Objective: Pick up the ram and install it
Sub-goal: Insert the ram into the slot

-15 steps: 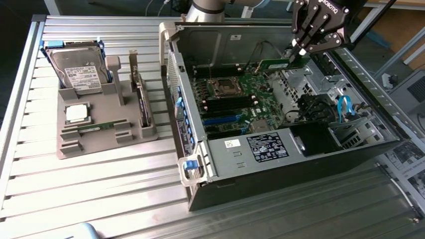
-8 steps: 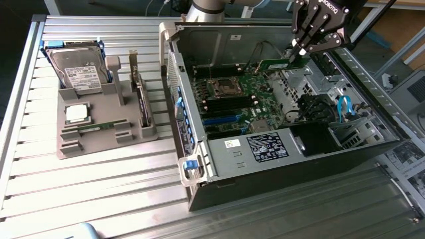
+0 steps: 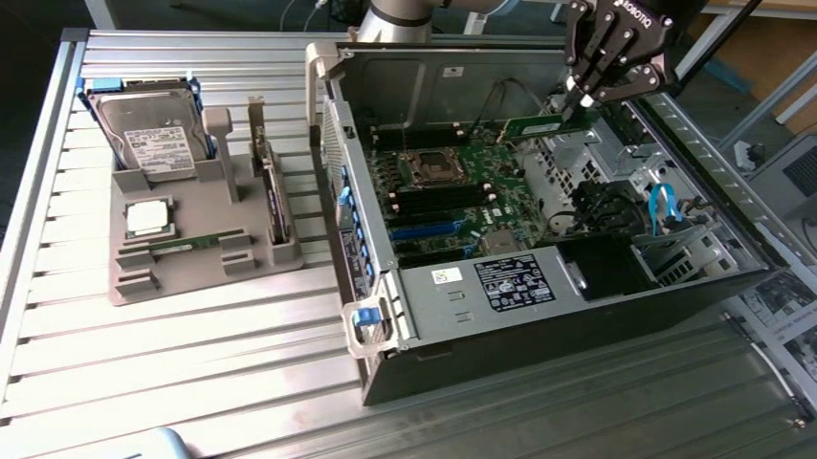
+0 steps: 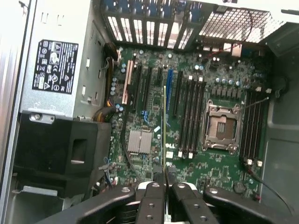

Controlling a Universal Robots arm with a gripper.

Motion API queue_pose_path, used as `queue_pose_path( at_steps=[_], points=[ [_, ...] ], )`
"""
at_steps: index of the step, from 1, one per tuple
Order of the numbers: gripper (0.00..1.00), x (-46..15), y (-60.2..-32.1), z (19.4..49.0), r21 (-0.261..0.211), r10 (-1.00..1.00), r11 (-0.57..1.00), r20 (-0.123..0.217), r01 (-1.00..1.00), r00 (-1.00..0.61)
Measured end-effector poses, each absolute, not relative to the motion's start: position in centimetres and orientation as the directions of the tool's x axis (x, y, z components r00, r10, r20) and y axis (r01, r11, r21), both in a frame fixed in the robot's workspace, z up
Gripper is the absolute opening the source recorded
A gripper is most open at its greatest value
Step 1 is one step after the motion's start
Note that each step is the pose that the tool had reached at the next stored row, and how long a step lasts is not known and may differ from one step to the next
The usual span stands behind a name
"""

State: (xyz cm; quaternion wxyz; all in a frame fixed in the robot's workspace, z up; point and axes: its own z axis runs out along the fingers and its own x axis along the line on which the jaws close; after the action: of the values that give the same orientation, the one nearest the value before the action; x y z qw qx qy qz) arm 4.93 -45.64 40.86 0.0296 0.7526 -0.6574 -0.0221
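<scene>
Now the claw [image 3: 577,103] hangs over the open computer case [image 3: 537,354], up at one o'clock in the exterior view; its fingers are pinched narrow on one end of the ram [image 3: 539,125], the green stick lying level above the motherboard [image 3: 511,201]; from the wrist, the ram [image 4: 164,121] runs edge-on out of the claw [image 4: 164,176] over the board's slots; the twin stick [image 3: 191,242] sits in the grey holder [image 3: 141,282] on the bench [image 3: 166,363], at nine o'clock from the case.

Thin green ram [image 3: 537,125], held lengthwise in the pincer [image 3: 576,111], apparently clear above the motherboard [image 3: 475,186]
</scene>
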Motion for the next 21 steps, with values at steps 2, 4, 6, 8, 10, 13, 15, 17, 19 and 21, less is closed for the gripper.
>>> queue_pose_path(
  at_steps=[2, 4, 6, 8, 10, 13, 15, 17, 19, 21],
  points=[
    [0.13, 4.92, -45.64, 40.85, 0.05, -0.991, -0.134, 0.009, -0.99, 0.134],
    [0.13, 4.92, -45.65, 40.82, 0.024, -0.991, -0.134, 0.013, -0.991, 0.134],
    [0.13, 4.92, -45.65, 40.81, 0.017, -0.991, -0.134, 0.014, -0.991, 0.134],
    [0.13, 4.93, -45.64, 40.81, 0.017, -0.991, -0.134, 0.014, -0.991, 0.134],
    [0.13, 4.92, -45.64, 40.81, 0.017, -0.992, -0.122, 0.014, -0.992, 0.122],
    [0.13, 4.92, -45.64, 40.78, 0.017, -0.997, -0.081, 0.014, -0.997, 0.081],
    [0.13, 4.92, -45.64, 40.75, 0.017, -0.999, -0.048, 0.014, -0.999, 0.048],
    [0.13, 4.92, -45.64, 40.71, 0.017, -1.0, -0.016, 0.014, -1.0, 0.016],
    [0.13, 4.92, -45.65, 40.71, 0.017, -1.0, -0.001, 0.014, -1.0, 0.001],
    [0.13, 4.92, -45.64, 40.71, 0.017, -1.0, -0.001, 0.014, -1.0, 0.001]
  ],
)
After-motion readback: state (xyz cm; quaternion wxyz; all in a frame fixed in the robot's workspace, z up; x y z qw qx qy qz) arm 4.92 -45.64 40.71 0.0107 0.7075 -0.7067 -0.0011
